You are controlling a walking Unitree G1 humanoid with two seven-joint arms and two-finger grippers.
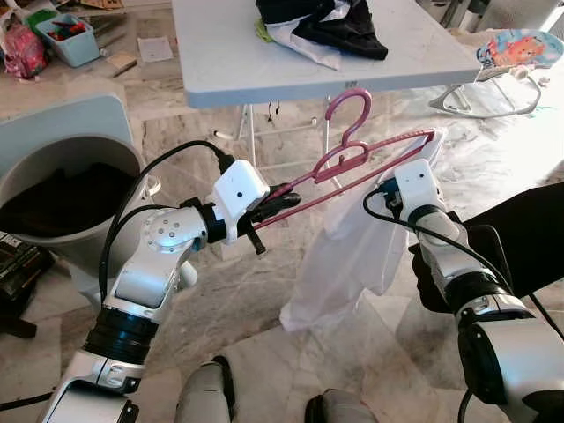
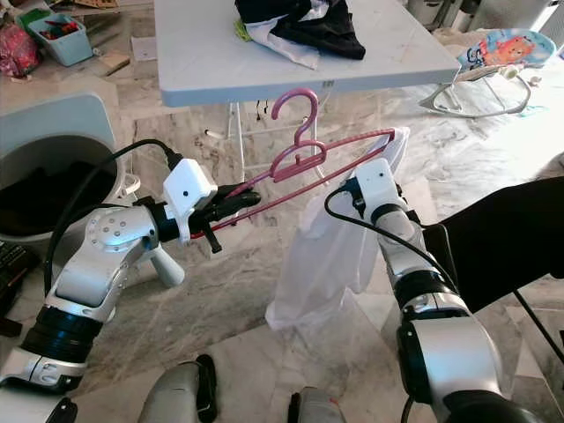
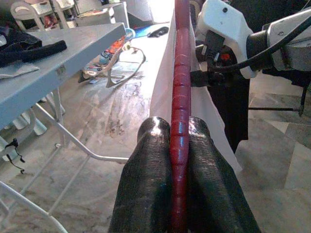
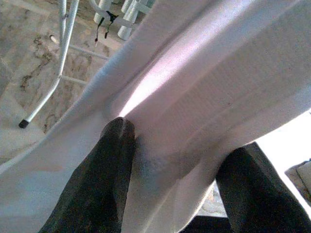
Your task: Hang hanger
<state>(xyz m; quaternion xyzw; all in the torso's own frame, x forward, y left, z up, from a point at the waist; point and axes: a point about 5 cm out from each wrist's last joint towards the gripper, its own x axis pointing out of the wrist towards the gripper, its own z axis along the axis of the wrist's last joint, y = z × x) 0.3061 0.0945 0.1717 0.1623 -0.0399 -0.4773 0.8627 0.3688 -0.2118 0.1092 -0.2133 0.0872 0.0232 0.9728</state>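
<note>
While my left tool pinches one end of the pink hanger, its hook points up below the table edge. My right tool, fingers spread, presses into the white garment draped at the hanger's far end.

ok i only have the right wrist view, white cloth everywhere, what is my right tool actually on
Observer: The right tool is at a white garment draped over one end of a pink hanger.
Operator: who has the hanger
Observer: The left tool is shut on the hanger's other end.
Operator: anything close ahead
Observer: A white folding table stands just beyond the hanger's hook, with dark clothes piled on it.
</note>
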